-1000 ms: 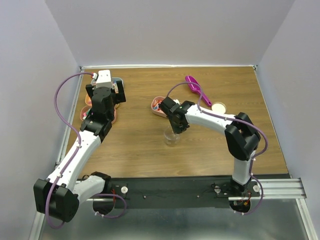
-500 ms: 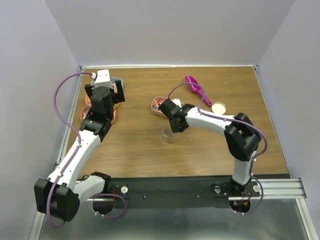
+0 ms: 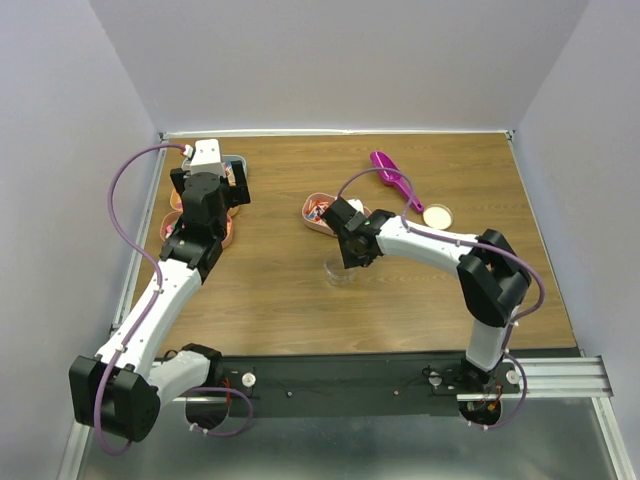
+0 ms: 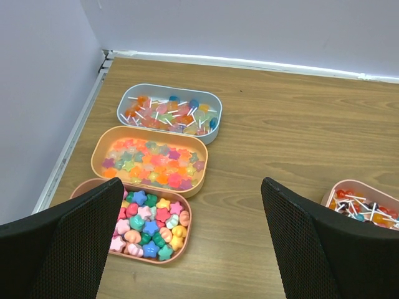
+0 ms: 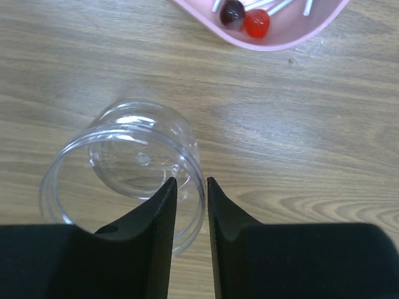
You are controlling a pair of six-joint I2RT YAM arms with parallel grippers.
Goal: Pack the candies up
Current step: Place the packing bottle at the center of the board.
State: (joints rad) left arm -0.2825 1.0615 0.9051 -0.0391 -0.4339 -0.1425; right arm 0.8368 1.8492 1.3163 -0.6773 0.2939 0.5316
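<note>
The candies lie in open trays. In the left wrist view, lollipops fill a grey tray, star gummies an orange tray, and pastel stars and shells a pink tray. My left gripper hovers wide open above these trays, holding nothing. A clear empty jar stands on the table, and my right gripper straddles its rim. Its jaws are slightly apart, one finger inside the jar and one outside. A pink tray of lollipops lies just beyond the jar.
A magenta scoop lies at the back of the table, and a round cream lid sits just beyond the right forearm. The left wall runs close beside the three left trays. The jar stands mid-table.
The right gripper's jaws have parted from shut to slightly apart on the jar's rim, and the jar has shifted a little to the left and away. The left arm has barely moved.
</note>
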